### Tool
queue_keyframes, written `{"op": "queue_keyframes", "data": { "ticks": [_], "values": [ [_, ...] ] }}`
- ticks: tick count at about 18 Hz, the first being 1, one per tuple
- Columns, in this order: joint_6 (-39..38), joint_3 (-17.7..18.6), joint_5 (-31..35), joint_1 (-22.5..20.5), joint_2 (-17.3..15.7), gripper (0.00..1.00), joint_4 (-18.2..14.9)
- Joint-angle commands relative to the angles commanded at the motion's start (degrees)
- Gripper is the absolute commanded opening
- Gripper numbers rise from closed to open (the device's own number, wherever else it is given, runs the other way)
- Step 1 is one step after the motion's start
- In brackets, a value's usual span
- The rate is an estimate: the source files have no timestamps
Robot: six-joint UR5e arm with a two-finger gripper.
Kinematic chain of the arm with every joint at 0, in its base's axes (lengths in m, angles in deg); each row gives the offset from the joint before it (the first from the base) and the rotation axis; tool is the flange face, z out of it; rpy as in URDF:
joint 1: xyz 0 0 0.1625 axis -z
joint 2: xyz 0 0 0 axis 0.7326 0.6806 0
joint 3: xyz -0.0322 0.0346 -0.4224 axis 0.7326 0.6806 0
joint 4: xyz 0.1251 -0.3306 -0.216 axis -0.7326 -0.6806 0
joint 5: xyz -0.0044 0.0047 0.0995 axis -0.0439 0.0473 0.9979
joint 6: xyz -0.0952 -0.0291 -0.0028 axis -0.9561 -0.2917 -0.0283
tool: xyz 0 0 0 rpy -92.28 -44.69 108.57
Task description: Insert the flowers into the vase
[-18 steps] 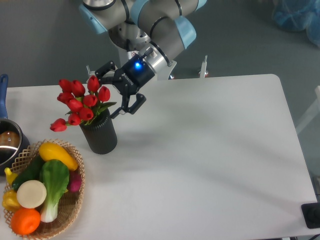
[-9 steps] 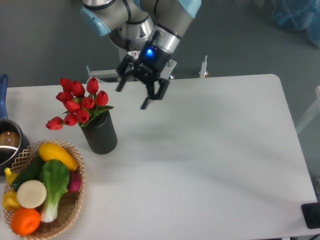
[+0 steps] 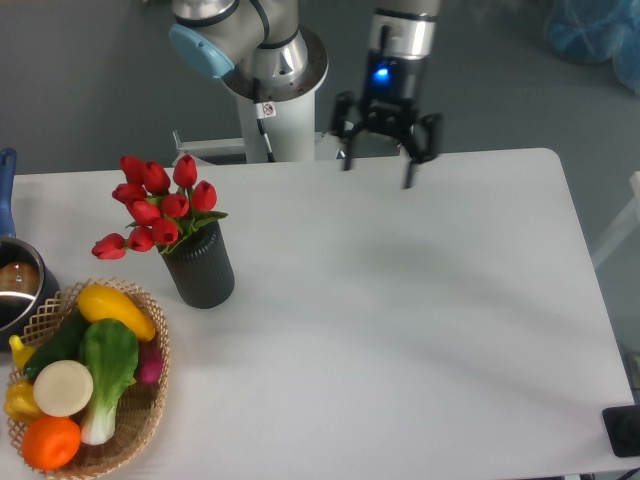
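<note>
On the left part of the white table (image 3: 420,330), the flowers (image 3: 160,210) are standing in the vase (image 3: 203,268), their red buds fanning out up and to the left above its round mouth, with one bud drooping low on the left. The vase is sitting upright, just beyond the wicker basket (image 3: 150,400) of toy vegetables and to the right of the metal pot (image 3: 15,285) at the left edge. Judging by this, the insertion is looking finished: the stems are resting inside, so the bunch is staying up with nothing holding it.

At the far edge of the table, well apart from the vase, the gripper (image 3: 380,172) is hanging with its fingers spread wide and nothing between them, pointing down. Compared with half a second ago, it is sitting farther right and farther back, having swung away from the bunch, while the flowers and vase are keeping the same place and lean.
</note>
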Motion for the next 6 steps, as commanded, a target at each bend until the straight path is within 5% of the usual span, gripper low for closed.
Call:
{"op": "queue_keyframes", "data": {
  "ticks": [6],
  "values": [
    [0.1,-2.6,8.4,0.4,5.8,1.0,-0.6]
  ]
}}
